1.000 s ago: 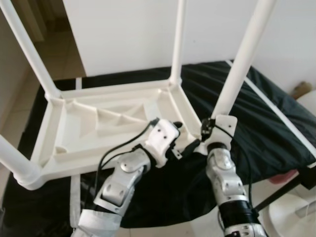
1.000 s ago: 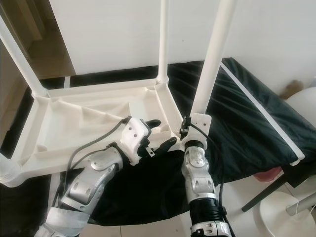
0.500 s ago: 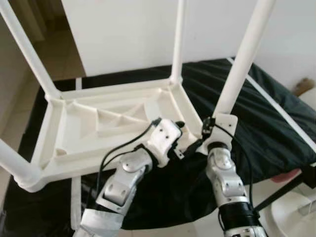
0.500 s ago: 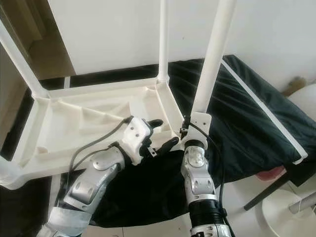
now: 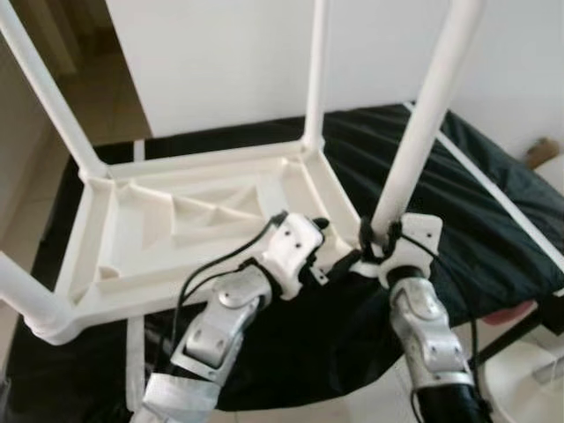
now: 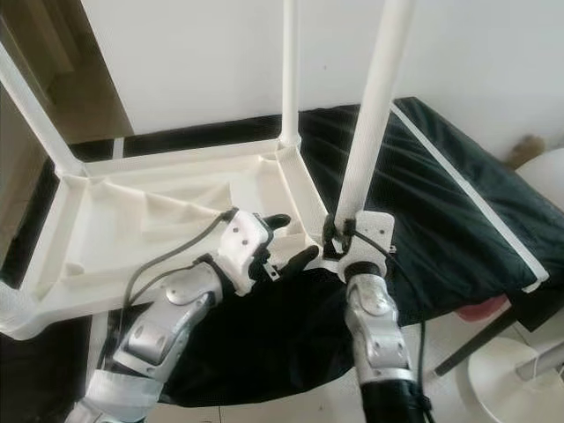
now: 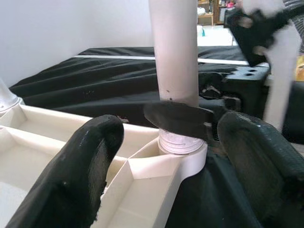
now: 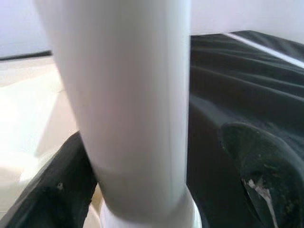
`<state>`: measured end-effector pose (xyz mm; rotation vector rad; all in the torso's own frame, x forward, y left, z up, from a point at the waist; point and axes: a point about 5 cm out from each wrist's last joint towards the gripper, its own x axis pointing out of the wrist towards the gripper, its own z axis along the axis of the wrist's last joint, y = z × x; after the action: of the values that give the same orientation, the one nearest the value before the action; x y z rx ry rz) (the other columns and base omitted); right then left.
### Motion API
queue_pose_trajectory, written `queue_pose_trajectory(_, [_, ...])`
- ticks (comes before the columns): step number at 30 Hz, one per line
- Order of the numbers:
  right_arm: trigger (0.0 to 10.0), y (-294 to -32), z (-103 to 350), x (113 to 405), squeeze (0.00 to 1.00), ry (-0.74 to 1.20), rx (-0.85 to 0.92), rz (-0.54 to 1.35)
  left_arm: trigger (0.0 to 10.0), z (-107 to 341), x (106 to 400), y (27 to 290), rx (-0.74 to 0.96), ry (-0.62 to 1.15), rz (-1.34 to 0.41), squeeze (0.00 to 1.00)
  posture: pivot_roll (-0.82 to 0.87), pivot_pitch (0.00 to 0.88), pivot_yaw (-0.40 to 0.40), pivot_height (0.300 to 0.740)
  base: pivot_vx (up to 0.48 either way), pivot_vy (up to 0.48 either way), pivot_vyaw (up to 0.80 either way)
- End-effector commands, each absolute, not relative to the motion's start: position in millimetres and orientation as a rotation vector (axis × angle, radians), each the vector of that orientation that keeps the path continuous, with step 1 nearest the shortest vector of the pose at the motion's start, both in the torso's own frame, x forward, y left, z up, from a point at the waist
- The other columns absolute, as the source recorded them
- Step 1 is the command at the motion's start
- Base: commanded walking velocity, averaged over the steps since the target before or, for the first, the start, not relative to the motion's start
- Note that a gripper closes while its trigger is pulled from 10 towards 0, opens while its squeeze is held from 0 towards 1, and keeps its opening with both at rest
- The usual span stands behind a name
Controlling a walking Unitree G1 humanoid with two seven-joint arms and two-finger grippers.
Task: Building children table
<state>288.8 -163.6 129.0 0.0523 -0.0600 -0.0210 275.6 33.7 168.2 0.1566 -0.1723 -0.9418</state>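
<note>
The white plastic children's table [image 5: 203, 163] lies upside down on a black cloth, with its legs pointing up. The near right leg [image 5: 423, 115] stands in its corner socket [image 7: 183, 147]. My right gripper [image 5: 379, 238] sits at the base of this leg [image 8: 133, 95], open. One finger [image 8: 61, 190] lies against the leg and the other [image 8: 251, 175] stands a little apart from it. My left gripper [image 5: 333, 242] is open just beside that corner, its two fingers [image 7: 95, 142] either side of the socket and not touching it.
The black cloth [image 5: 493, 211] covers a low surface that ends near my arms. Three other legs [image 5: 48, 97] [image 5: 315, 70] [image 5: 18, 291] rise from the table. A white round seat [image 5: 529, 379] and a pink thing [image 5: 511, 313] lie at the lower right. A white wall stands behind.
My right wrist has swung to the right around the base of the near right leg. The left arm has stayed where it was.
</note>
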Motion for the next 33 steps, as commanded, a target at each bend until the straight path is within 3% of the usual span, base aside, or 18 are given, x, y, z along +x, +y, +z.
queue_pose_trajectory(1, [10.0, -177.3, 129.4, 287.0, 0.0, -0.075, 0.039, 0.037, 10.0, 170.4, 275.4, 34.7, 0.156, -0.177, -0.942, 0.0, -0.03, 0.0, 0.023, 0.74, 0.0, 0.0, 0.0])
queue_pose_trajectory(5, [10.0, -183.3, 129.1, 290.4, 0.0, -0.07, 0.012, 0.116, 10.0, 170.2, 275.7, 34.9, 0.16, -0.176, -0.948, 0.0, -0.04, 0.0, 0.03, 0.74, 0.0, 0.0, 0.0])
queue_pose_trajectory(8, [10.0, -175.8, 132.8, 298.9, 0.0, -0.066, -0.047, 0.301, 10.0, 170.9, 277.6, 33.3, 0.162, -0.177, -0.953, 0.0, -0.04, 0.0, 0.037, 0.74, 0.0, 0.0, 0.0])
queue_pose_trajectory(19, [10.0, -158.0, 132.7, 321.5, 0.0, -0.021, -0.151, 0.509, 10.0, 175.8, 281.9, 35.2, 0.166, -0.191, -0.935, 0.0, -0.01, 0.0, 0.029, 0.74, 0.0, 0.0, 0.0])
queue_pose_trajectory(20, [2.5, -156.8, 131.3, 323.5, 0.0, -0.01, -0.162, 0.527, 10.0, 176.2, 282.2, 36.8, 0.167, -0.192, -0.927, 0.0, -0.01, 0.0, 0.022, 0.74, 0.0, 0.0, 0.0])
queue_pose_trajectory(22, [2.5, -156.8, 131.3, 323.5, 0.0, -0.01, -0.162, 0.527, 10.0, 176.2, 282.2, 36.8, 0.167, -0.192, -0.927, 0.0, -0.01, 0.0, 0.022, 0.74, 0.0, 0.0, 0.0])
queue_pose_trajectory(23, [0.0, -157.2, 129.8, 324.2, 0.0, 0.0, -0.163, 0.54, 10.0, 176.4, 282.3, 38.5, 0.169, -0.193, -0.917, 0.0, 0.0, 0.0, 0.018, 0.74, 0.0, 0.0, 0.0])
queue_pose_trajectory(33, [0.0, -166.2, 117.7, 321.3, 0.0, 0.037, -0.154, 0.55, 10.0, 175.4, 280.8, 41.6, 0.163, -0.187, -0.895, 0.0, 0.01, 0.0, 0.015, 0.74, 0.0, 0.0, 0.0])
